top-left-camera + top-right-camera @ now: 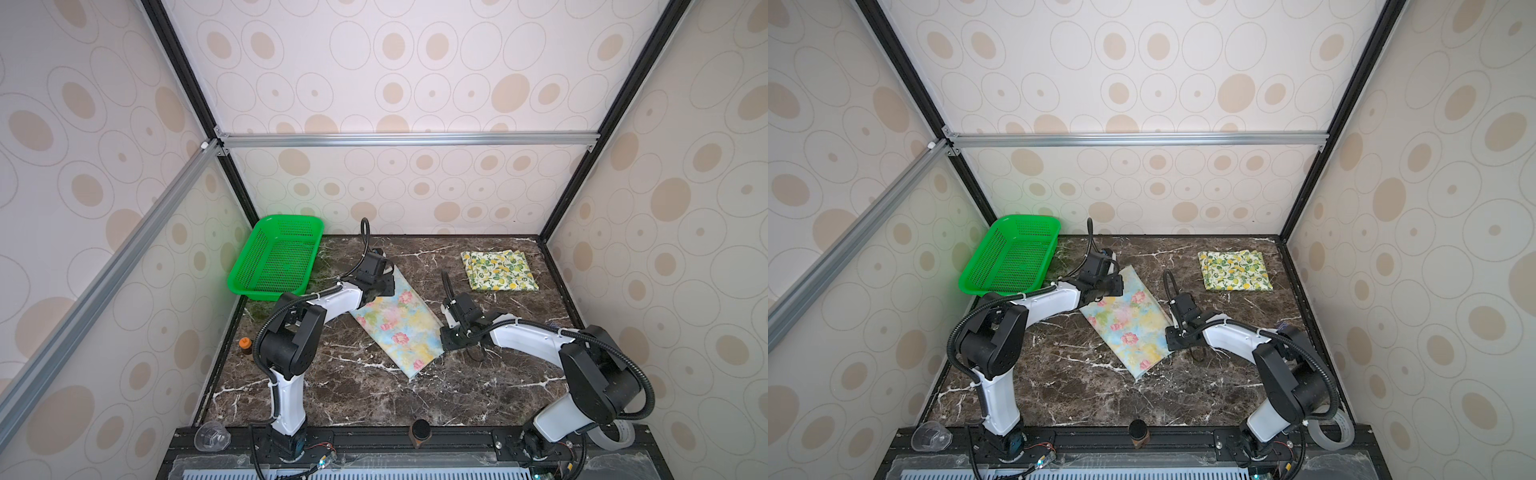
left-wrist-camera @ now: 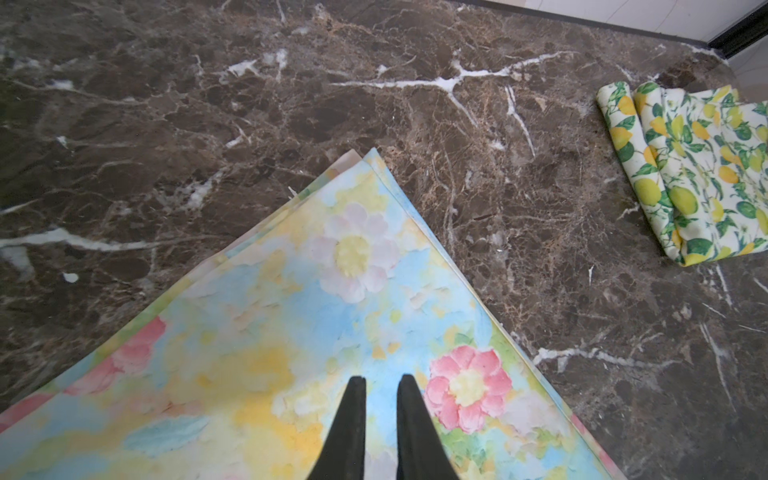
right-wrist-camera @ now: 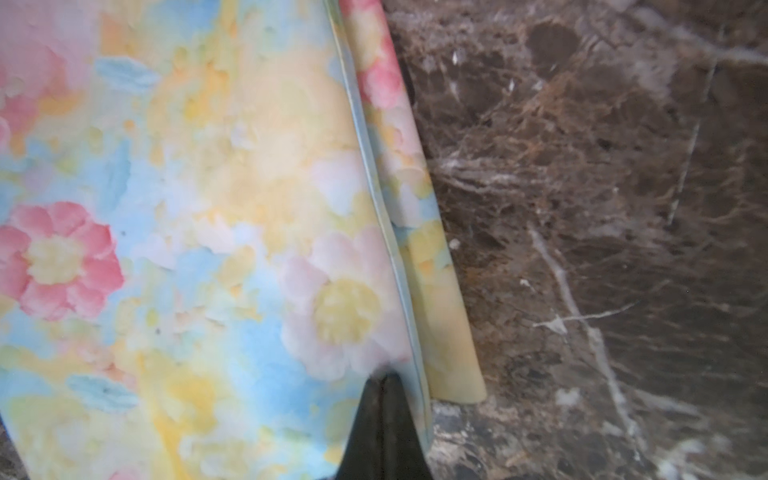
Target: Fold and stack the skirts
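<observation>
Two skirts: lemon skirt (image 1: 500,270), floral skirt (image 1: 395,324); one green basket (image 1: 249,262).

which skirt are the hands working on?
The floral skirt, mid-table: the left hand is over its far end, the right hand is shut on its right edge. The lemon skirt lies folded and untouched at the far right.

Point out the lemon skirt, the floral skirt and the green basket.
lemon skirt (image 1: 500,270): in a top view, middle of the folded square.
floral skirt (image 1: 399,328): in a top view, middle of the cloth.
green basket (image 1: 276,266): in a top view, bare mesh floor.
</observation>
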You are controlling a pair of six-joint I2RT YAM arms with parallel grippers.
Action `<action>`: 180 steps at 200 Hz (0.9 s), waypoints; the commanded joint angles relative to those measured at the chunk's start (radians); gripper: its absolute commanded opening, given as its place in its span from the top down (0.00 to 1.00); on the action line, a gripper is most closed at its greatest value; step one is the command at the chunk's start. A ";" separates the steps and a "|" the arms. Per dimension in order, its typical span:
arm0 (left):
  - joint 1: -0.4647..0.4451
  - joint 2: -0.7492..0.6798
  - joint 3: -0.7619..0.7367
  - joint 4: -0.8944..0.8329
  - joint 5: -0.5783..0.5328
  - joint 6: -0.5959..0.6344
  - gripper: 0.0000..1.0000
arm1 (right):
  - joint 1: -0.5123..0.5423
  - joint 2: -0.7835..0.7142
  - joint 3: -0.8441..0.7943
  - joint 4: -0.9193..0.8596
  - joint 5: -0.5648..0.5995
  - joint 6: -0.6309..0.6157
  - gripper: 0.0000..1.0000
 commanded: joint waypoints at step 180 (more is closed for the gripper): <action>0.005 -0.023 0.004 0.002 -0.009 -0.012 0.84 | -0.041 -0.030 -0.037 0.013 -0.077 -0.005 0.63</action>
